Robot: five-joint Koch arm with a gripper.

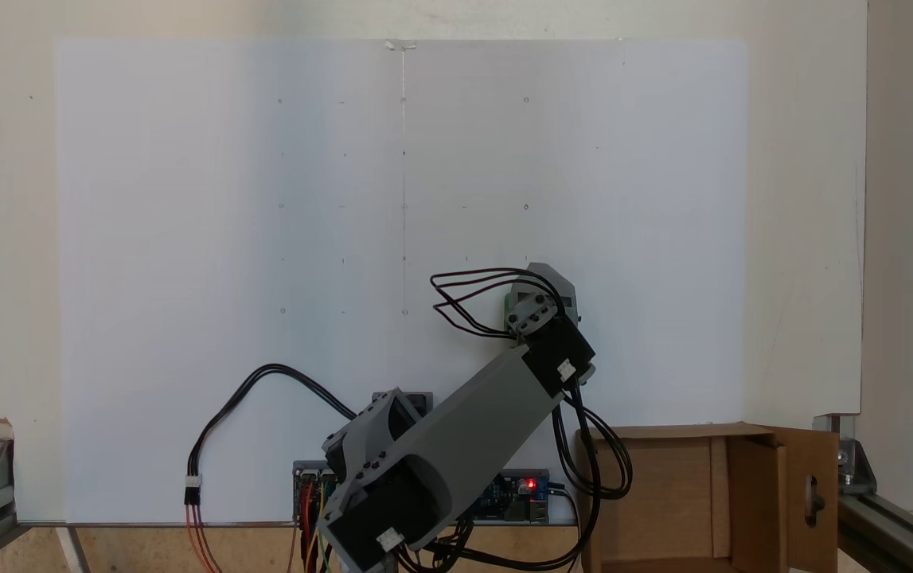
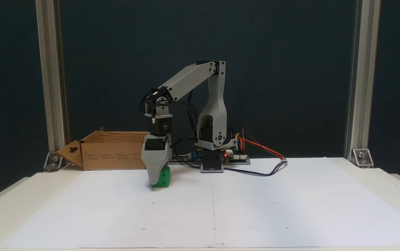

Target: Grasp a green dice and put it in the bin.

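White paper sheet (image 2: pixel 290 209) covers a pale table, with a dark backdrop behind in a fixed view and one aluminium frame post (image 2: pixel 355 80) at each side, so two posts. Nearest on the paper sits one green dice (image 2: pixel 165 179), left of centre, resting on the sheet. The gripper (image 2: pixel 158 176) points straight down at it, one grey jaw covering the dice's left part; the other jaw is hidden behind, so I can't tell how wide it is or whether it's actually pinching. Further back: one Koch arm base (image 2: pixel 213 153) with a red LED on its board. One cardboard bin (image 2: pixel 112 153) stands at the far left, flaps up, keyhole cut-out visible.
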